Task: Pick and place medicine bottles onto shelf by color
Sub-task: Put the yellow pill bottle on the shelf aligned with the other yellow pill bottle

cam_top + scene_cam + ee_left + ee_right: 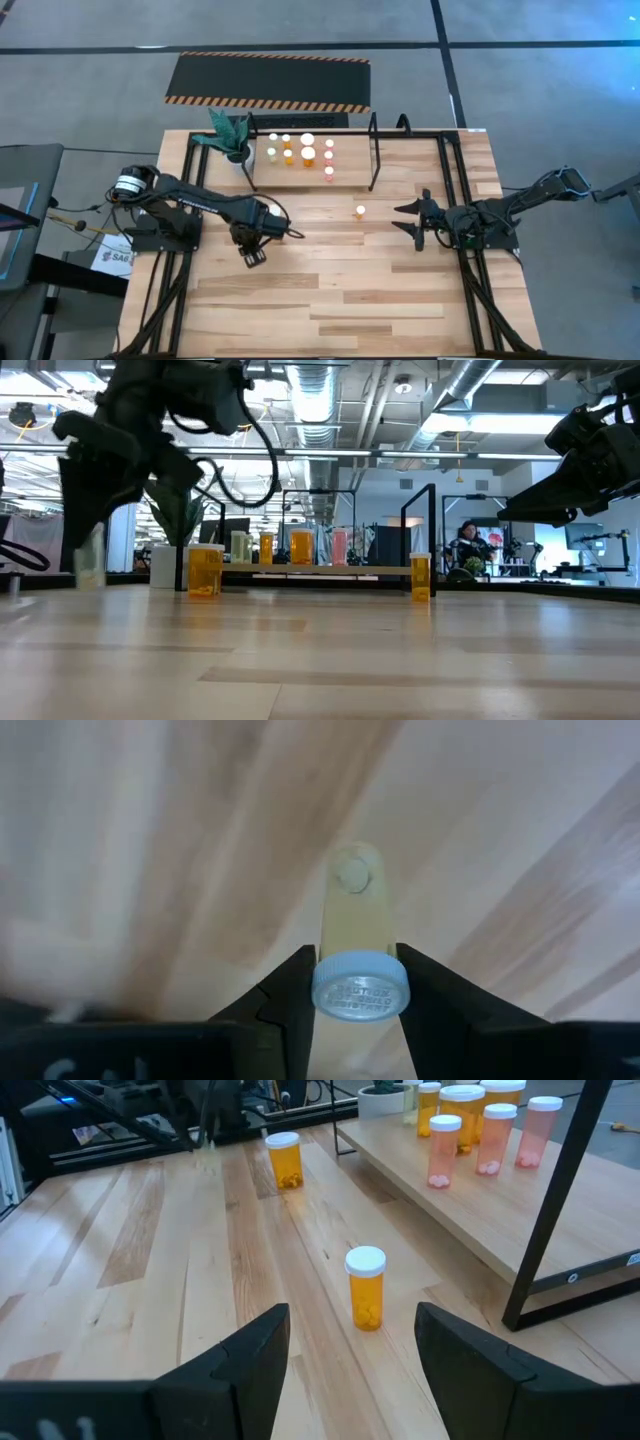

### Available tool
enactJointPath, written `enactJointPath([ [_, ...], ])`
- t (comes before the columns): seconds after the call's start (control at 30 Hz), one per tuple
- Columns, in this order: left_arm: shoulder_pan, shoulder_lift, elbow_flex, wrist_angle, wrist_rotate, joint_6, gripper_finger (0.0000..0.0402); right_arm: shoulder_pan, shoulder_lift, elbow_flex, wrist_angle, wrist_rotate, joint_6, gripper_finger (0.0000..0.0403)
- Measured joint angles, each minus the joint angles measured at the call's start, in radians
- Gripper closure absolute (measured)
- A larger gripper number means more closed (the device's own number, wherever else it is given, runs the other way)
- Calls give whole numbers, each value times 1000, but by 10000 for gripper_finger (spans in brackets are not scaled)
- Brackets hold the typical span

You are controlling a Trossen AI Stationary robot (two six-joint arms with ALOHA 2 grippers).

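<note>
Pale cylindrical bottle (357, 935), ribbed white cap, pinched by left tool (358, 982).

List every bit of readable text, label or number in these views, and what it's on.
"SAG": dark letters on the white sheet beside the left arm's base; the rest is too small to read.
Raised lettering on the white cap of the yellow bottle gripped by the left pincer: blurred, unreadable.
Small sticker on the shelf edge: too small to read.
Nothing else legible.
</note>
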Motion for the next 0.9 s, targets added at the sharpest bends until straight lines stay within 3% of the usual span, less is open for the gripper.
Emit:
enactJointPath([
  [0.1, -21, 0, -40, 59, 42, -53, 291, 0, 0, 0, 0, 0, 0, 163],
  [0.43, -45, 0, -70, 88, 46, -209, 291, 0, 0, 0, 0, 0, 0, 163],
  [0.9, -45, 0, -70, 93, 38, -241, 290, 0, 0, 0, 0, 0, 0, 163],
])
